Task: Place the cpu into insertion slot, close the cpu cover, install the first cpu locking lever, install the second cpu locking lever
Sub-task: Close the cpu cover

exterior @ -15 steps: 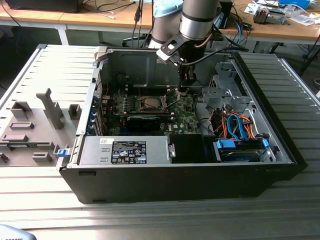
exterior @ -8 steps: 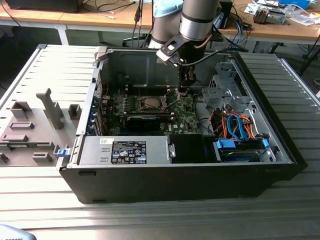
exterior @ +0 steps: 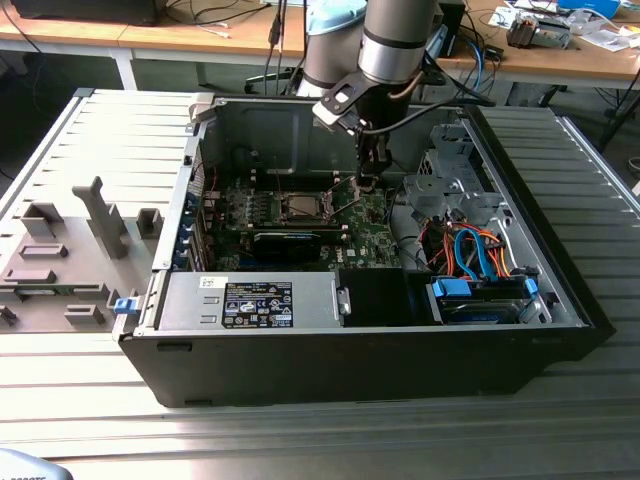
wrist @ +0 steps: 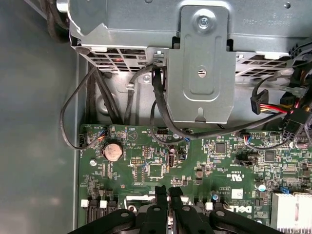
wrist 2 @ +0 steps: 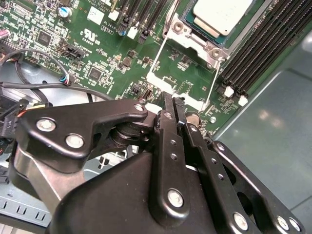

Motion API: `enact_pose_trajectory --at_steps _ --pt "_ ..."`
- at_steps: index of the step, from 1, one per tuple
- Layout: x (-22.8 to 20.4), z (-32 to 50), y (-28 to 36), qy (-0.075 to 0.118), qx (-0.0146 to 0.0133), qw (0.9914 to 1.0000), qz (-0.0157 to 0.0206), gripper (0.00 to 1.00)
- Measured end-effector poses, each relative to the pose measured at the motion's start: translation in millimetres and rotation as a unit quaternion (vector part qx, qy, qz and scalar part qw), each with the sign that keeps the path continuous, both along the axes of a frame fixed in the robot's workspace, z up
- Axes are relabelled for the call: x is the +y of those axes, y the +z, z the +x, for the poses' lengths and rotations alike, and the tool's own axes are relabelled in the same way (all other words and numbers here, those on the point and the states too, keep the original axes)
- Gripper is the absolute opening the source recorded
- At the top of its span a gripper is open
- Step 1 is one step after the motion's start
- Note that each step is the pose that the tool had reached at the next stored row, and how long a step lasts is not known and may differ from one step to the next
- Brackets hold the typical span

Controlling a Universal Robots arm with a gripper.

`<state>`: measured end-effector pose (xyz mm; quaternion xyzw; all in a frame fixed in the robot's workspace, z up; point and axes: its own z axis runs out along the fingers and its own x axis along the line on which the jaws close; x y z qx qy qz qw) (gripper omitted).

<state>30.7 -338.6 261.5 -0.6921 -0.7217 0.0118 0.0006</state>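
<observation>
Gripper (exterior: 367, 186) down inside the open case (exterior: 300, 375), low over the green motherboard (exterior: 368, 240), just to the exterior view's right of the cpu (exterior: 300, 207).

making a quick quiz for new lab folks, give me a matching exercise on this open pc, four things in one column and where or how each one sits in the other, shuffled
1 silvery-grey square cpu
2 black robot gripper
3 round silver coin battery
4 blue and orange cables

a bundled at the exterior view's right inside the dark computer case
b fingers shut, poised over the green motherboard
c sitting inside a silver metal frame
d lying flat in a round holder near the board's edge

Pairs: 1-c, 2-b, 3-d, 4-a
</observation>
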Motion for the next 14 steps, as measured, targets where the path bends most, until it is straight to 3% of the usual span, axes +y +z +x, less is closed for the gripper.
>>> enact_pose_trajectory --at_steps 5,10,14 --pt "0.6 2.6 -2.1 0.0 0.0 1.0 0.0 0.16" --pt "4.8 11.8 -4.1 0.004 0.0001 0.99999 0.0 0.16" --pt "6.0 12.9 -8.1 0.005 0.0001 0.99999 0.0 0.16"
